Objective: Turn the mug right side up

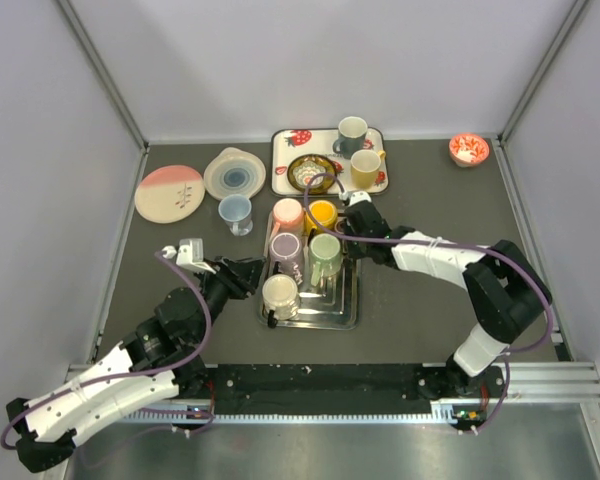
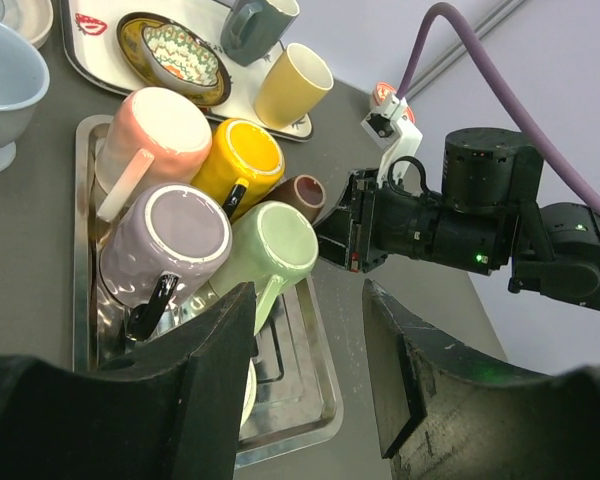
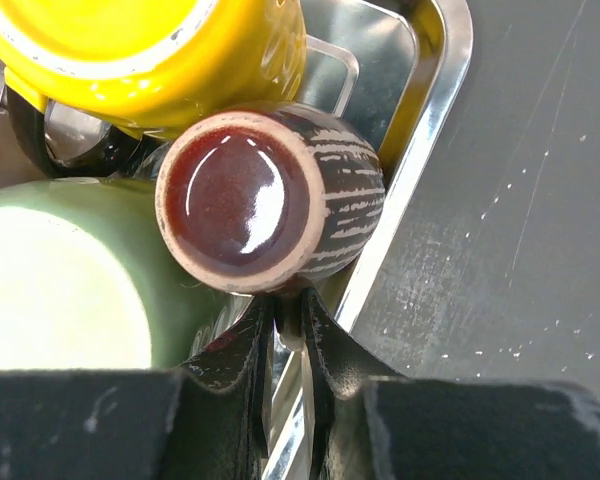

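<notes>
A brown striped mug (image 3: 270,195) lies tilted at the right edge of the metal tray (image 3: 420,150), one glossy round end facing the right wrist camera. My right gripper (image 3: 290,320) is shut on its handle; it also shows in the top view (image 1: 348,228). The mug shows in the left wrist view (image 2: 298,193) beside the yellow mug (image 2: 240,160) and green mug (image 2: 270,245). Pink (image 1: 287,213), purple (image 1: 285,247) and cream (image 1: 280,293) mugs stand upside down in the tray. My left gripper (image 2: 310,370) is open and empty beside the tray's left edge.
A white tray (image 1: 280,170) at the back holds a grey mug (image 1: 351,133), a pale yellow mug (image 1: 365,167) and a patterned bowl (image 1: 310,172). A blue mug (image 1: 235,213), two plates (image 1: 169,193) and a small red bowl (image 1: 469,150) sit on the table.
</notes>
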`<state>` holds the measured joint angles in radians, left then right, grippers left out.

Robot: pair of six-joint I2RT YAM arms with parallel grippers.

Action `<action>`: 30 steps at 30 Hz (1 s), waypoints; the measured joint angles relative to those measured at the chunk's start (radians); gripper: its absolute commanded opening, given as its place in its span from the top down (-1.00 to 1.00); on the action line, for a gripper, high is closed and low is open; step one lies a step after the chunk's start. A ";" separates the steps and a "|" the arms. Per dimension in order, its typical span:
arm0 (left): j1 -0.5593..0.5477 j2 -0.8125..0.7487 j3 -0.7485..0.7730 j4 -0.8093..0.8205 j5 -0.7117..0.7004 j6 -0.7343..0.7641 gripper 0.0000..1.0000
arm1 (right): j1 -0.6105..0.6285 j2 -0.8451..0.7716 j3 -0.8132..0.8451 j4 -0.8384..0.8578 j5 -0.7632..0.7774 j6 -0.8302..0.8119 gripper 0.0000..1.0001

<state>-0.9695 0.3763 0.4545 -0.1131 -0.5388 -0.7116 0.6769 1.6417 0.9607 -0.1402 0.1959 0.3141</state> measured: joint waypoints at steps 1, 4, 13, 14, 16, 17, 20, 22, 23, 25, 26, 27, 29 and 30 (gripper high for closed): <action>0.000 0.002 0.000 0.000 0.000 0.000 -0.04 | 0.000 -0.001 -0.003 0.001 -0.003 0.000 1.00; 0.000 0.009 -0.002 0.000 0.000 0.000 -0.05 | 0.002 -0.004 -0.006 0.000 -0.009 0.001 0.85; 0.000 0.016 -0.006 0.000 -0.007 0.005 -0.12 | 0.008 -0.032 -0.019 -0.055 0.025 0.019 0.34; 0.000 0.017 -0.006 0.000 -0.012 0.008 -0.14 | 0.008 -0.045 -0.018 -0.067 0.038 0.019 0.29; 0.000 0.022 -0.006 -0.001 -0.025 0.013 -0.15 | 0.008 -0.077 -0.018 -0.093 0.064 0.019 0.25; 0.000 0.026 -0.006 -0.002 -0.035 0.020 -0.16 | 0.008 -0.097 -0.018 -0.105 0.078 0.019 0.22; 0.000 0.043 -0.003 -0.005 -0.064 0.042 -0.21 | 0.007 -0.164 -0.016 -0.140 0.104 0.021 0.16; 0.003 0.069 0.007 -0.013 -0.083 0.058 -0.29 | 0.007 -0.223 -0.016 -0.163 0.119 0.024 0.13; 0.007 0.089 0.018 -0.022 -0.091 0.067 -0.33 | 0.007 -0.255 -0.016 -0.172 0.124 0.027 0.09; 0.030 0.154 0.060 -0.051 -0.096 0.087 -0.41 | 0.006 -0.327 -0.016 -0.191 0.129 0.030 0.05; 0.055 0.195 0.093 -0.077 -0.091 0.095 -0.43 | 0.006 -0.358 -0.015 -0.198 0.129 0.031 0.03; 0.097 0.243 0.132 -0.100 -0.074 0.102 -0.46 | 0.006 -0.400 -0.016 -0.207 0.129 0.032 0.03; 0.219 0.338 0.208 -0.127 -0.006 0.111 -0.50 | 0.006 -0.468 -0.016 -0.221 0.129 0.037 0.02; 0.294 0.385 0.240 -0.134 0.039 0.113 -0.54 | 0.007 -0.507 -0.016 -0.227 0.128 0.038 0.02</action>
<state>-0.6750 0.7609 0.6941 -0.2474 -0.4999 -0.5987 0.6838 1.1343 0.9443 -0.3672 0.3237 0.3523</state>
